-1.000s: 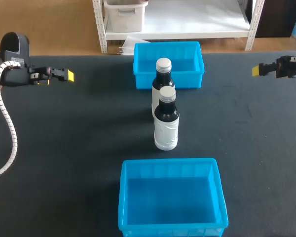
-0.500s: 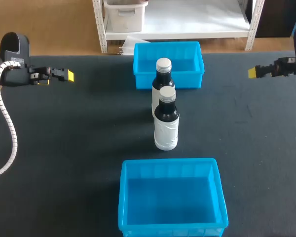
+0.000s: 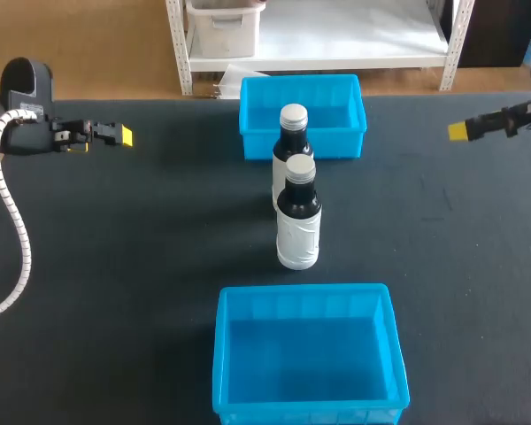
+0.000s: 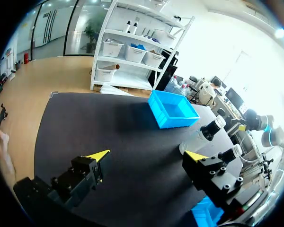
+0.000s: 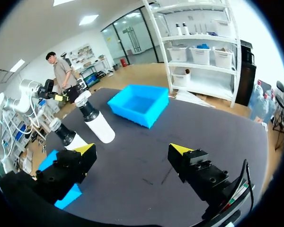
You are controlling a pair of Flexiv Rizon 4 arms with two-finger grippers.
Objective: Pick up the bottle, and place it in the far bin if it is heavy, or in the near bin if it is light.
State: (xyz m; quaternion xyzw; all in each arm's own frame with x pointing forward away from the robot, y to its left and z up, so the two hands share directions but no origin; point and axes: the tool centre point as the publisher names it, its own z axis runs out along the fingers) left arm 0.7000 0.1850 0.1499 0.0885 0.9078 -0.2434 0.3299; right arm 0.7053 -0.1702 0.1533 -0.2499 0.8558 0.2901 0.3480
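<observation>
Both our grippers hang over the table (image 3: 142, 266) with nothing in them. The left gripper (image 4: 147, 155) has its fingers spread wide apart, and the right gripper (image 5: 132, 149) also stands wide open. Two bottles stand upright well ahead of both pairs of fingers, one behind the other on the line between the bins. Seen from above they overlap, so we cannot tell if they touch. For the right fingers the rear bottle (image 5: 95, 124) is ahead and a little to one side, with the front bottle (image 5: 67, 137) just beside it. The far bin (image 5: 138, 103) lies beyond the rear bottle, and the near bin (image 3: 305, 294) lies past the front one. We judge that the step in hand is the approach, and no bottle is lifted yet. To do it well, we think one gripper should come in low and level from its own side. It should be open until the white body of one bottle, not the narrow black neck, is fully between its fingers. The neighbour bottle is very close, so a finger must pass without pushing it, or it may fall. The pictures say nothing about weight. We think only a short lift can tell it, so the bin should be chosen after that.
</observation>
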